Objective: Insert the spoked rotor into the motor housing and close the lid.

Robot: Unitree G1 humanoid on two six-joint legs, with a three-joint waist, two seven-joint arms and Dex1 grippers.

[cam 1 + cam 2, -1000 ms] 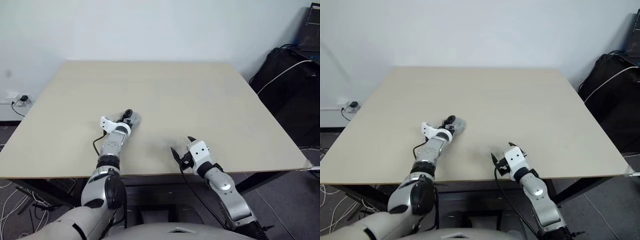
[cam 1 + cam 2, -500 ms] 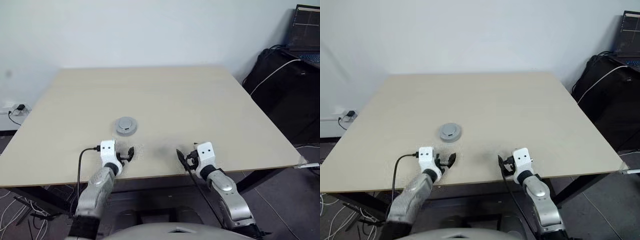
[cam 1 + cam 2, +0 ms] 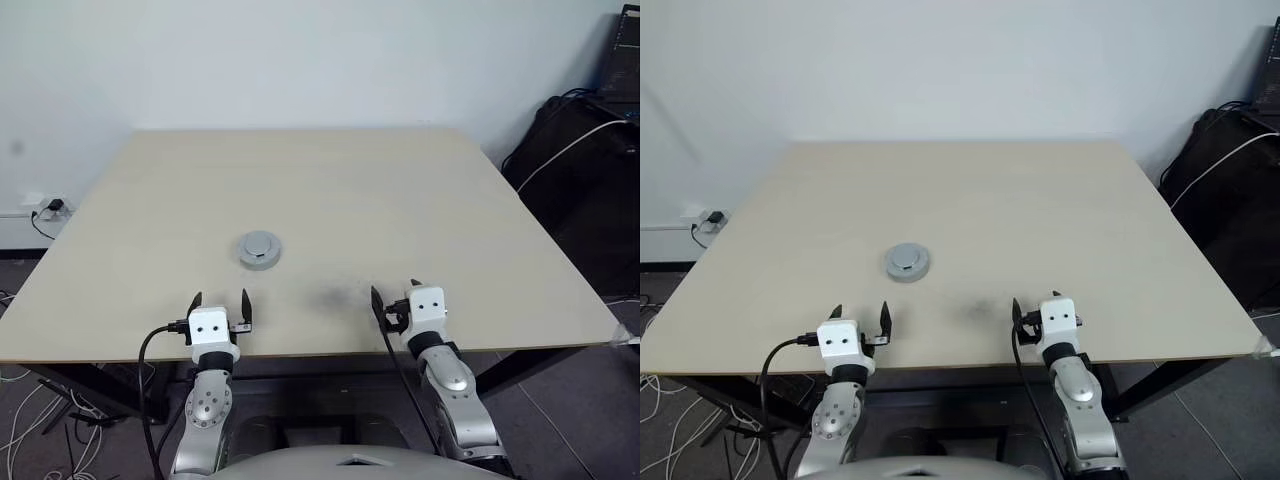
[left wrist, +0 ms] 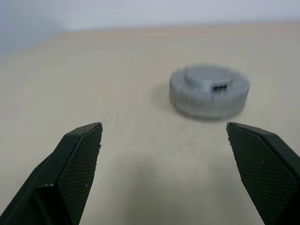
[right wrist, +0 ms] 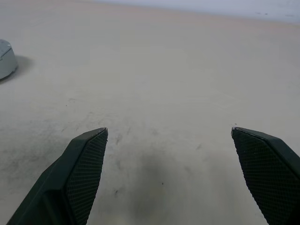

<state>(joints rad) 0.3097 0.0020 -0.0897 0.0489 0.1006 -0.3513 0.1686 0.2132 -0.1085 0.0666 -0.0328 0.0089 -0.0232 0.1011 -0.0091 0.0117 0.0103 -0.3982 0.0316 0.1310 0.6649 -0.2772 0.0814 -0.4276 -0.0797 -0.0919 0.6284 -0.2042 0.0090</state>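
Observation:
The lid, a round light-grey cap with a low raised centre, lies flat left of the table's middle; it also shows ahead in the left wrist view. Nothing touches it. The motor housing and the spoked rotor are hidden; what lies under the lid cannot be seen. My left gripper hovers open at the table's near edge, pointing level toward the lid and well short of it. Near the front edge further right, my right gripper is open as well, over bare tabletop, with the lid off to its left.
The beige table stands against a white wall. A black bag with a white cable lies on the floor beyond the right edge. A wall socket and cables are at the left.
My left gripper has let go of the lid, drawn back to the near edge and rolled level. The lid stays in place. My right gripper has shifted slightly right.

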